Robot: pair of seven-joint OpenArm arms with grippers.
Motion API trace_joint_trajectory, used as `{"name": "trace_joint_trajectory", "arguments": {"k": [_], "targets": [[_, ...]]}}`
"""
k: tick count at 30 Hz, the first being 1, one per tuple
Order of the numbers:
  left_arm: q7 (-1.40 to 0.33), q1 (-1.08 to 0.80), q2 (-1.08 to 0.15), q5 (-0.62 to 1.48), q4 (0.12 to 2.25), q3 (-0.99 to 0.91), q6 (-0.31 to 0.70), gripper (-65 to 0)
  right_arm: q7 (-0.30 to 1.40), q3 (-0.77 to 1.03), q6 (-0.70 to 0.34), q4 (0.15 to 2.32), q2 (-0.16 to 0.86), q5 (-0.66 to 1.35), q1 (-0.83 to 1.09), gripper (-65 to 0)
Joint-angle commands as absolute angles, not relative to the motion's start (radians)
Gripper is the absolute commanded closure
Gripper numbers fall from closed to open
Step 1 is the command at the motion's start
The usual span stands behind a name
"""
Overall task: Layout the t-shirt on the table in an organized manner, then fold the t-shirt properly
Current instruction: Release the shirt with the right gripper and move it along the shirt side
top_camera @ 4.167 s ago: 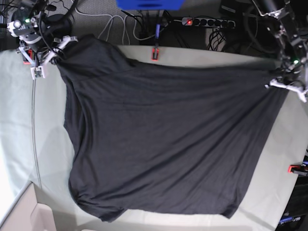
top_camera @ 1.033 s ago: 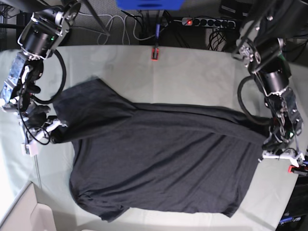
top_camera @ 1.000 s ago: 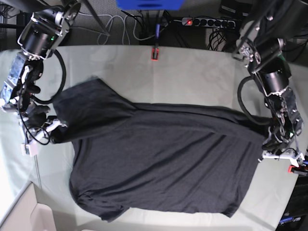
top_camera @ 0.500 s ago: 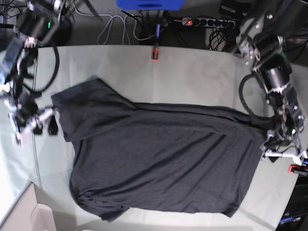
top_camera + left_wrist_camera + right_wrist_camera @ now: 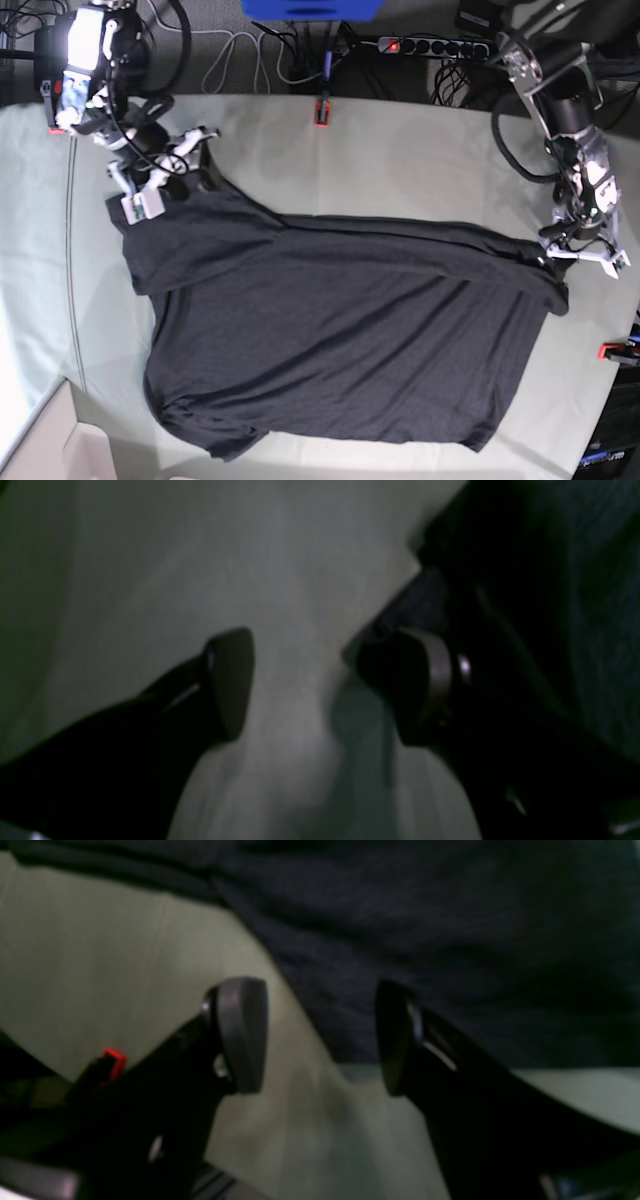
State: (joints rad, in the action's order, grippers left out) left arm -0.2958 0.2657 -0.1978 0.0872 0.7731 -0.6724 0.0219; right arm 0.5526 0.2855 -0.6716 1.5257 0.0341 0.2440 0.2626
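Note:
The dark t-shirt (image 5: 340,330) lies spread over the pale table (image 5: 420,160), wrinkled, with a sleeve bunched at the near left. My right gripper (image 5: 168,168) hovers open over the shirt's far left corner. In the right wrist view, the right gripper (image 5: 317,1035) holds nothing; the t-shirt (image 5: 425,915) edge runs under the gap between its fingers (image 5: 242,1030). My left gripper (image 5: 580,250) stands open at the shirt's right corner. The left wrist view shows the left gripper (image 5: 320,680) over bare table, with the t-shirt (image 5: 525,580) beside its right finger.
Red clamps (image 5: 322,110) (image 5: 612,350) sit on the table's far and right edges; another red clamp (image 5: 112,1060) shows in the right wrist view. A power strip (image 5: 430,45) and cables lie behind the table. A cardboard box (image 5: 50,450) stands at the near left corner.
Both grippers opened and let go of the shirt. The right arm swung from the left edge up to the shirt's far left corner. The left arm moved slightly farther back.

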Motion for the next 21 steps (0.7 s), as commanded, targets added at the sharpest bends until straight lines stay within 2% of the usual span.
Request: {"name": "trace_joint_trajectory", "arguments": {"k": [1,9,21], "targets": [[-0.305,0.297,-0.213,0.093,0.763,-0.673,0.019,-41.9,0.524,0.286,-0.654,1.515,0.048,0.254,0.257,-34.6],[-0.272,0.325,-0.213,0.093,0.702,-0.605,0.019,-41.9,0.430,0.259,-0.624,1.340,0.093,0.254,0.222,-34.5],[-0.275,0.320,-0.213,0.093,0.711,-0.593,0.019,-41.8,0.420,0.191,-0.624,1.340,0.085,0.254,0.269,-34.4]]}}
